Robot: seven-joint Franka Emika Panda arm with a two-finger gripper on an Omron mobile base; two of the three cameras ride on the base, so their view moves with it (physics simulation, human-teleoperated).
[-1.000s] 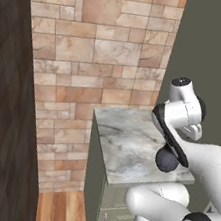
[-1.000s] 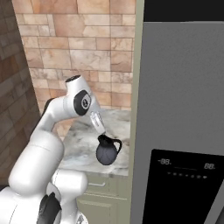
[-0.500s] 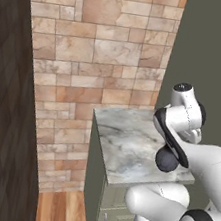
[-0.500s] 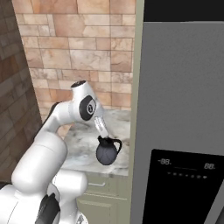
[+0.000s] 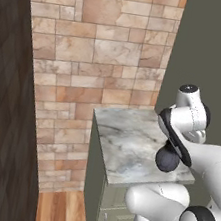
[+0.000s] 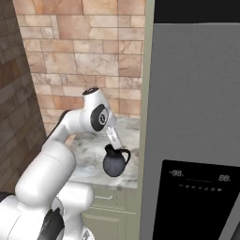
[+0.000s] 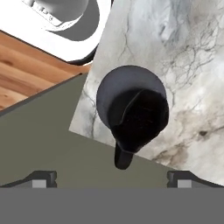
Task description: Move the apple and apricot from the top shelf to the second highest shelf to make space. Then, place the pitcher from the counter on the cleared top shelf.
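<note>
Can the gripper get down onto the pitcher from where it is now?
Probably yes: the gripper is open, looking straight down on the pitcher, which stands near the counter edge with nothing between them.

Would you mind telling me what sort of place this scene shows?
Most likely a home kitchen: a marbled stone counter over pale green cabinets, a tall fridge with a display panel, and a dark pitcher on the counter.
</note>
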